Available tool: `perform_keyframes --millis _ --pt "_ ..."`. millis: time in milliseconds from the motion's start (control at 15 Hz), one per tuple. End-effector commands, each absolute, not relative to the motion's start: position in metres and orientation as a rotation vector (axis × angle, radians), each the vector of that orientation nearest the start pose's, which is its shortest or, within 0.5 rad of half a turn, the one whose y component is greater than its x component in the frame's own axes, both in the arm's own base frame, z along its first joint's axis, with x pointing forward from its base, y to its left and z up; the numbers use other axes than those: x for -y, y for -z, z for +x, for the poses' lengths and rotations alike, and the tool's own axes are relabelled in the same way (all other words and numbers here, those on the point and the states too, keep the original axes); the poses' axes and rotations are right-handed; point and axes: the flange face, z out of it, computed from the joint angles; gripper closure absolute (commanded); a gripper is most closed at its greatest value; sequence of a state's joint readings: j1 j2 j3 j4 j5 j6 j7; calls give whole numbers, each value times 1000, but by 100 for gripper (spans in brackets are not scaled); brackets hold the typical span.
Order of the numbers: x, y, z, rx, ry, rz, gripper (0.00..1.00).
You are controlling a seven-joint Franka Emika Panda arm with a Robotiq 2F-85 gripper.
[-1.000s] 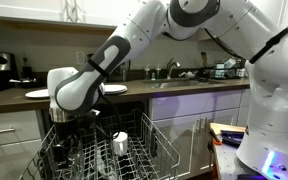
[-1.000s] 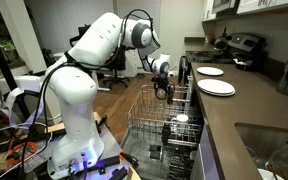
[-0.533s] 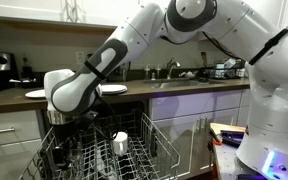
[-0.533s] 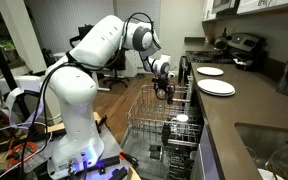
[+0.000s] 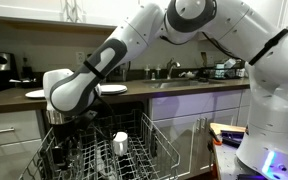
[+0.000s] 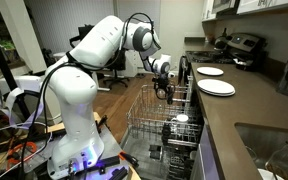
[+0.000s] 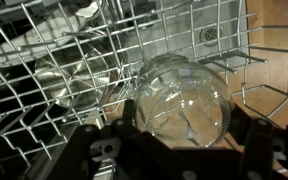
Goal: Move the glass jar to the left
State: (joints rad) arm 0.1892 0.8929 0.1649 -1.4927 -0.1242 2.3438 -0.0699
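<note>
- Glass jar (image 7: pixel 181 100) sits in the wire dishwasher rack (image 7: pixel 46 72), close to my wrist camera.
- Fingers (image 7: pixel 94 155) flank it on both sides; I cannot tell whether they are clamping it or slack.

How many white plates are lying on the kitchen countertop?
2. Both lie on the dark countertop: the nearer plate and the farther plate just behind it. In an exterior view the robot arm covers part of the counter, so more may be hidden.

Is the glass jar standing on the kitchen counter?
No, the wrist view shows the glass jar inside the wire dishwasher rack, between the fingers of the pincer.
</note>
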Motion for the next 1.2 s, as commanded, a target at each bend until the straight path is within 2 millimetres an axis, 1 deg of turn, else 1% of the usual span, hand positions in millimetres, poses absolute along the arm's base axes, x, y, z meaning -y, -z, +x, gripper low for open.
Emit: perform_keyframes --millis 0,67,133,600,1133 --pt "-229 -146 674 725 -84 -3007 4" --pt "-229 -146 674 726 -86 -3007 3" --pt "-229 -146 674 726 -89 -3008 0" --pt "-232 -153 675 728 -119 -3016 0" --pt "-240 -167 669 740 -126 -3036 0"
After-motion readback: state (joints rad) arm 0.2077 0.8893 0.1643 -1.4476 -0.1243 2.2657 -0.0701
